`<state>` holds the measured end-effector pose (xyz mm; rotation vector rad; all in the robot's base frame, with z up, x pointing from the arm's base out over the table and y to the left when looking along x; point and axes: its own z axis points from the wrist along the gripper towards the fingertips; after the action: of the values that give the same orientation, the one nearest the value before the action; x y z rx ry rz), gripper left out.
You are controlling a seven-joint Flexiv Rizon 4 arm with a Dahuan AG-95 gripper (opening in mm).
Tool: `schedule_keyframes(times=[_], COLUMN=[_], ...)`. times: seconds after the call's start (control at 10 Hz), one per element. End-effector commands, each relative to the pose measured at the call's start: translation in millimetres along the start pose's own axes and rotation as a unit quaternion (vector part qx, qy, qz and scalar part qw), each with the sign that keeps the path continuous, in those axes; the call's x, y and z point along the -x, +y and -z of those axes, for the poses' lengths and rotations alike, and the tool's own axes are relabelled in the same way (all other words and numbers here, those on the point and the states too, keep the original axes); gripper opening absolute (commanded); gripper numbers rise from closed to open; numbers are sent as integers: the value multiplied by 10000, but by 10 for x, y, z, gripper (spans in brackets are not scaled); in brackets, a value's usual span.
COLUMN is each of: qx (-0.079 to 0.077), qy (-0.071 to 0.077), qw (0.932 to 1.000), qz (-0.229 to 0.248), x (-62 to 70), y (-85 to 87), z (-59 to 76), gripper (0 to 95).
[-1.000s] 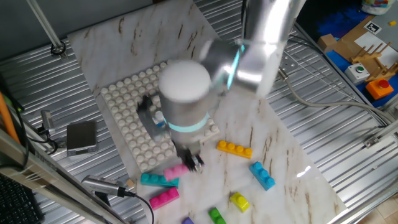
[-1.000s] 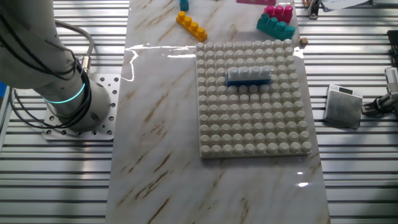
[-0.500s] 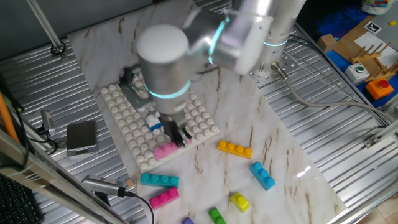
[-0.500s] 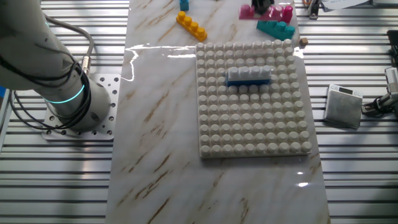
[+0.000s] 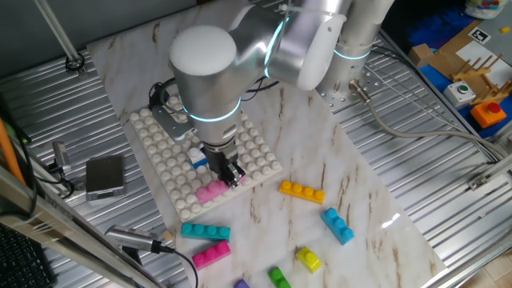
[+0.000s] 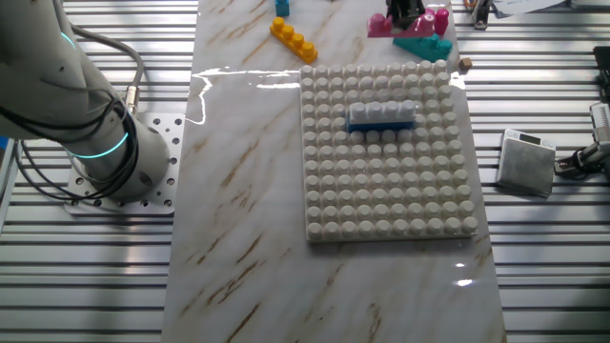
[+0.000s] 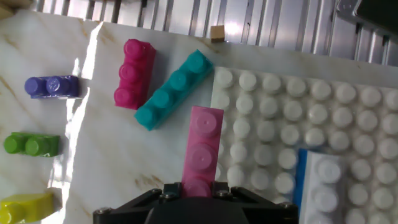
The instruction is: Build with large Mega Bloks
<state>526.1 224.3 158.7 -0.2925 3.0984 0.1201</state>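
Jaws clamp a pink brick (image 7: 203, 151) — over the white baseplate's (image 7: 348, 118) edge.

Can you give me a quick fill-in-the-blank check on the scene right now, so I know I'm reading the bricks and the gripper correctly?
1. The gripper is shut on a light ____ brick.
2. On the baseplate, a white brick sits on top of a ____ one.
3. In the hand view, the teal brick lies on the marble beside a ____ brick.
4. The yellow-orange brick lies ____ the baseplate.

Missing words: pink; blue; magenta; off
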Motion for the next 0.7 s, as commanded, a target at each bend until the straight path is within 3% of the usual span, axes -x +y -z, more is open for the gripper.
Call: schedule_keyframes(times=[0.1, 0.2, 0.3, 0.5, 0.7], qx=[-179, -162, -152, -102, -61], qy=[-58, -75, -77, -46, -52], qw=[9991, 9986, 9984, 9994, 9999], qz=[-379, -497, -539, -339, -125], x=[-26, -3, -19, -127, -274], y=[-14, 11, -75, -508, -815], z=[3, -22, -5, 103, 128], gripper=[0, 0, 0, 0, 0])
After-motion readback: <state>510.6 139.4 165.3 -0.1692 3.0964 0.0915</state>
